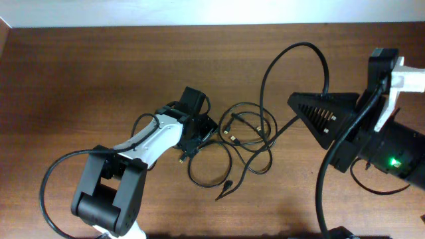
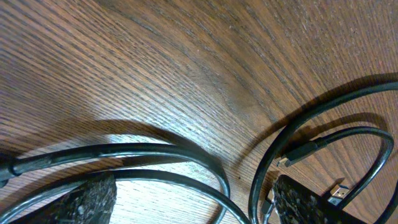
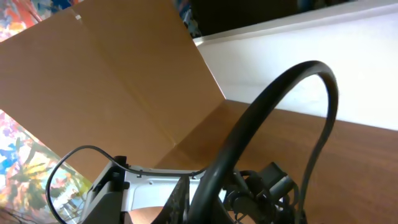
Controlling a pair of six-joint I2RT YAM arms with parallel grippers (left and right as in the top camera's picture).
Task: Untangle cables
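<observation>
Thin black cables (image 1: 246, 136) lie in tangled loops at mid-table, with metallic plug ends (image 1: 236, 139) among them. My left gripper (image 1: 202, 133) is low over the tangle's left side. In the left wrist view it (image 2: 196, 202) is open, and two cable strands (image 2: 155, 152) cross the wood between its dark fingers (image 2: 87, 199). A small plug (image 2: 298, 152) lies just beyond them. My right gripper (image 1: 295, 101) sits right of the tangle, shut on a cable (image 1: 292, 45) that arches up and back over it. In the right wrist view that cable (image 3: 261, 118) rises from the shut gripper (image 3: 199, 202).
A loose black plug end (image 1: 224, 191) lies toward the front of the table. The left arm (image 1: 113, 186) reaches in from the front left. The right arm's base (image 1: 392, 153) is at the right edge. Brown cardboard (image 3: 112, 87) stands beyond the table.
</observation>
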